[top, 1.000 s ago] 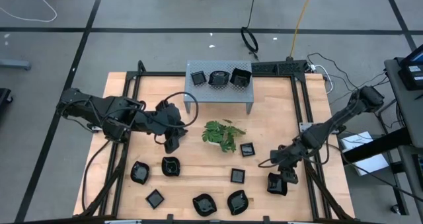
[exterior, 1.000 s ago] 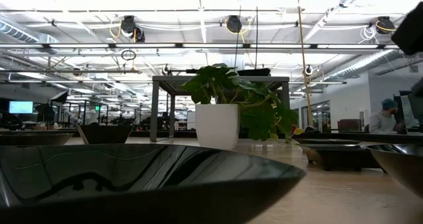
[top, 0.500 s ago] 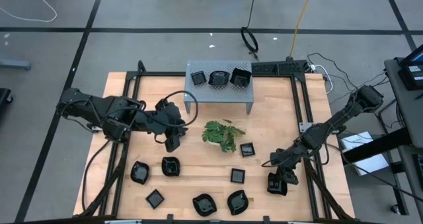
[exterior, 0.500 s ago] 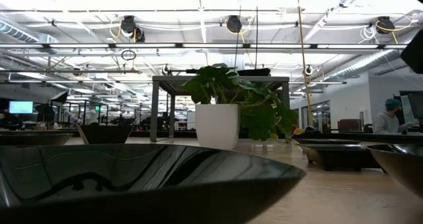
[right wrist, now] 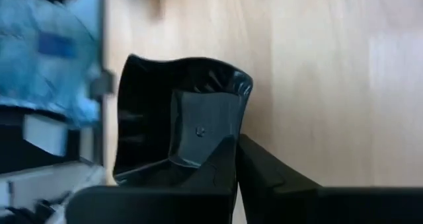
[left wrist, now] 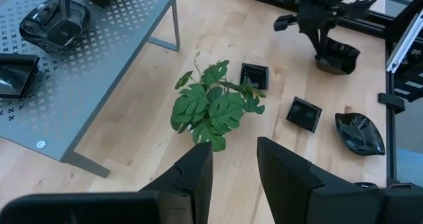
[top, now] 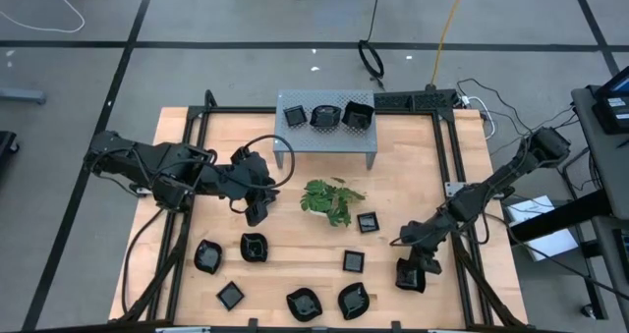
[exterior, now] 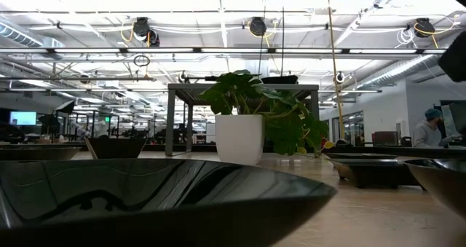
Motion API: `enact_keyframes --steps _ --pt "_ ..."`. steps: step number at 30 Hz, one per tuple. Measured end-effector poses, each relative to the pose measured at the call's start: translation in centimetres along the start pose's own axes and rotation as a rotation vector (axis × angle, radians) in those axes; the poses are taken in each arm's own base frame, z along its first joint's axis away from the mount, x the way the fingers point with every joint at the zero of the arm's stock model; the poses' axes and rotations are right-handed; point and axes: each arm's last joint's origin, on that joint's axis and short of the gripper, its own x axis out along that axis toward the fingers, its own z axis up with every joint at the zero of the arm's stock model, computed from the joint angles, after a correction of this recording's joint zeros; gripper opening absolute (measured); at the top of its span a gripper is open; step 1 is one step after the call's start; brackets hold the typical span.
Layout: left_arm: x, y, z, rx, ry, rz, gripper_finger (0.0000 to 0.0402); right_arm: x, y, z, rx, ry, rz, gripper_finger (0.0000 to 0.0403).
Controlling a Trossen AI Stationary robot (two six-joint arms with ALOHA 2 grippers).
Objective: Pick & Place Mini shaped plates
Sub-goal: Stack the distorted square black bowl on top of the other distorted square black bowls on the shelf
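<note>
The right end effector is down at the right front part of the light wooden worktop. Its two dark fingers are pinched shut on the rim of a shiny black wavy-edged little plate, which sits on the wood close to the black frame rail.

The left end effector hangs over the left middle of the worktop, just left of the green leafy sprig. Its fingers stand a little apart with nothing between them.

Three more small shiny black plates sit in a row on top of the grey metal stand with little holes at the back. One small square black plate lies just right of the sprig. Another square one lies nearer the front. More black plates are spread along the front edge, some wavy and some square.
</note>
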Motion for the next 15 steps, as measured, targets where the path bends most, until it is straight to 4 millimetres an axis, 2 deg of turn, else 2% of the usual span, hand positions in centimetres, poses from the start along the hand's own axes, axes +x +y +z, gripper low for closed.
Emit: enact_keyframes --steps 8,12,15 --pt "0.0 0.0 0.0 0.009 0.000 0.000 0.0122 -1.9 1.5 4.5 -0.091 -0.210 0.029 0.0000" --pt "0.0 0.0 0.0 0.009 0.000 0.000 0.0122 -4.1 2.0 7.7 -0.146 -0.330 0.011 0.0000" --pt "0.0 0.0 0.0 0.014 0.000 0.000 0.0122 -6.6 2.2 10.0 -0.192 -0.354 -0.079 0.0000"
